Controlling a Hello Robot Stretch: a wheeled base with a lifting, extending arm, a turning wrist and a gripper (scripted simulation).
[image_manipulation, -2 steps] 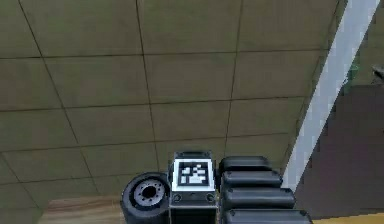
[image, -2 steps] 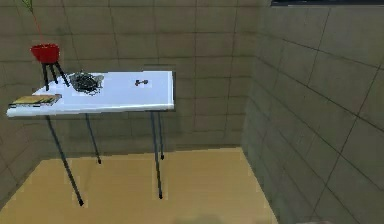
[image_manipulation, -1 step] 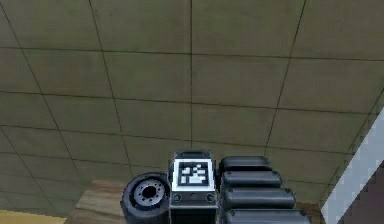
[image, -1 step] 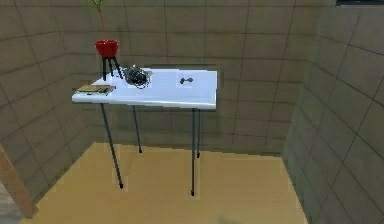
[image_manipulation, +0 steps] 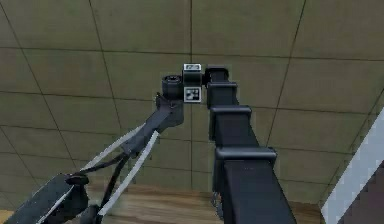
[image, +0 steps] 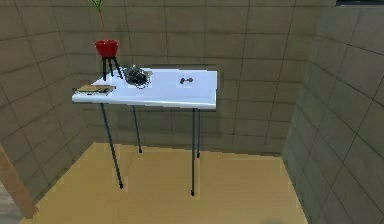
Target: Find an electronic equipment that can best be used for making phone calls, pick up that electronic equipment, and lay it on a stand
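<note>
Drive to the counter (image: 205, 92); check the small dark thing (image: 185, 78) right of the pot (image: 106, 46). Cannot tell whether the gripper (image_manipulation: 100, 188) holds anything.

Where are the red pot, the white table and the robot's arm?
red pot (image: 106, 46), forward view, its front wall.
white table (image: 195, 93), forward view, bare tabletop.
arm (image_manipulation: 245, 180), arm side view, dark bar's middle.

The table (image: 205, 98) has a smooth, pale top on thin dark legs (image: 112, 150) that look like metal. Matt beige tiles cover the walls (image: 270, 50); the floor (image: 170, 200) looks like light wood. The arm (image_manipulation: 245, 170) is smooth and matt black.
</note>
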